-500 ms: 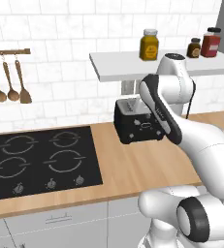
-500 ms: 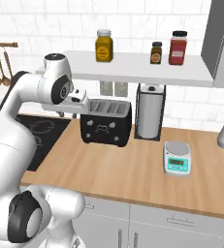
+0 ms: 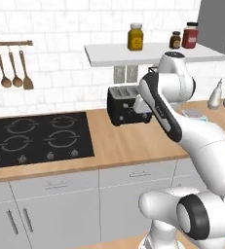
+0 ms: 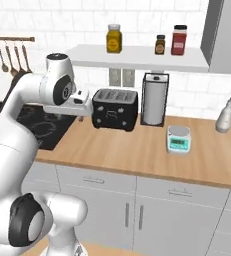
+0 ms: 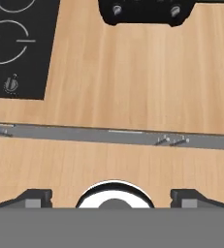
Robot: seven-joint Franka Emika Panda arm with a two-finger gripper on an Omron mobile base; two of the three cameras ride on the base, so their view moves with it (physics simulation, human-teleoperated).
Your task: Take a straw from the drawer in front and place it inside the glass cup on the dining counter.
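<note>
My gripper [image 5: 112, 198] hangs open over the floor in front of the wall-side worktop, its two dark fingertips [image 5: 33, 198] far apart with nothing between them. In the base views the hand [image 3: 142, 105] [image 4: 76, 107] hovers in front of the black toaster. Shut grey drawer fronts [image 3: 55, 186] [image 4: 94, 180] with slim bar handles run under the worktop; in the hand view they show as a thin grey band [image 5: 125, 134]. The straw is hidden. The glass cup and the dining counter are out of view.
A black hob [image 3: 36, 138] lies on the left of the wood worktop [image 4: 137, 150]. The toaster [image 4: 114, 110], a paper-towel holder [image 4: 154, 100] and a small kitchen scale [image 4: 179, 139] stand on it. Jars sit on the shelf [image 4: 137, 55] above. Cabinet doors [image 4: 132, 215] are below the drawers.
The whole picture has shifted upward in both base views and more cabinet front shows, so the base has moved back. The arm holds the same pose, gripper still open.
</note>
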